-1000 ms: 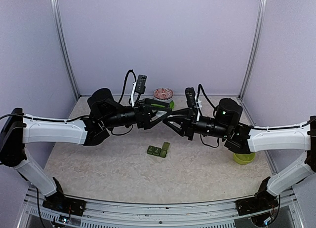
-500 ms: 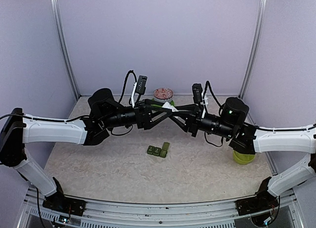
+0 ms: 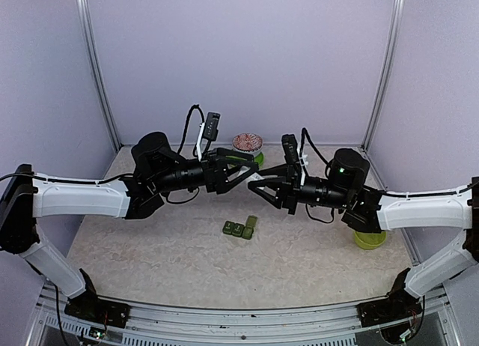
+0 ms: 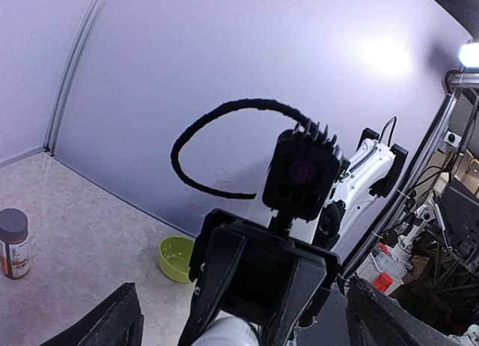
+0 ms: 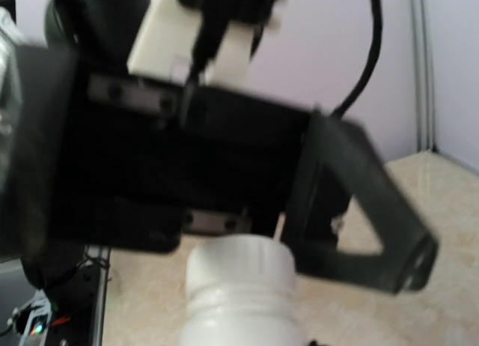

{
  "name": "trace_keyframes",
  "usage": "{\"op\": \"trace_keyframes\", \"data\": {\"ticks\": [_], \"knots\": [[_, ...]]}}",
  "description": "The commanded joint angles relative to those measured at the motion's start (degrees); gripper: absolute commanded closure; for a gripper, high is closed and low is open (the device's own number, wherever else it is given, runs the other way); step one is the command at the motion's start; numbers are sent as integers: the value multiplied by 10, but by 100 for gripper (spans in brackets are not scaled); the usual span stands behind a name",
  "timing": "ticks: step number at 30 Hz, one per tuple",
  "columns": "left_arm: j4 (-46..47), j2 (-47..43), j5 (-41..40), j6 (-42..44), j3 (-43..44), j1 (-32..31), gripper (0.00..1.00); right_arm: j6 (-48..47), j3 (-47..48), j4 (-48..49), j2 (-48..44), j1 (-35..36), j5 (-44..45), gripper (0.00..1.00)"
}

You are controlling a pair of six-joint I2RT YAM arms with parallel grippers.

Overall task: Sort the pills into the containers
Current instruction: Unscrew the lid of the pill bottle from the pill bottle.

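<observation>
Containers: the dark green plastic strip of three lidded compartments (image 3: 239, 228) lies mid-table on the beige speckled table (image 3: 150, 249), unmoved, apart from both grippers.
Pellets: the white pills are too small to make out.
Bottle: the white plastic bottle (image 5: 238, 286), white cap still on, sits clenched in the right gripper (image 3: 258, 189).
Other arm: the left gripper (image 3: 245, 163) is spread wide and holds nothing.
Change: half a second ago the grippers crossed; now the right gripper has drawn back.

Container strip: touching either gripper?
Apart. Top external view: the container strip lies on the table; left gripper and right gripper, gripping a white bottle, sit behind it, bare tabletop between.
</observation>
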Motion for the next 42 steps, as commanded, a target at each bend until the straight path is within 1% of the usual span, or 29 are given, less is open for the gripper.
{"op": "trace_keyframes", "data": {"ticks": [1, 11, 23, 36, 39, 42], "knots": [[16, 3, 7, 0, 20, 0, 9, 17, 14, 38, 28, 8, -16, 79], [20, 10, 11, 0, 17, -4, 12, 21, 6, 56, 32, 8, 0, 79], [25, 10, 23, 3, 15, -5, 25, 28, -9, 46, 26, 4, 69, 79], [24, 5, 15, 2, 5, -2, 29, 30, -30, 51, -2, -10, 80, 79], [23, 7, 13, 0, 5, 0, 32, 29, -30, 49, -3, -11, 80, 79], [21, 8, 10, -2, 4, 1, 38, 29, -33, 51, -4, -12, 80, 79]]}}
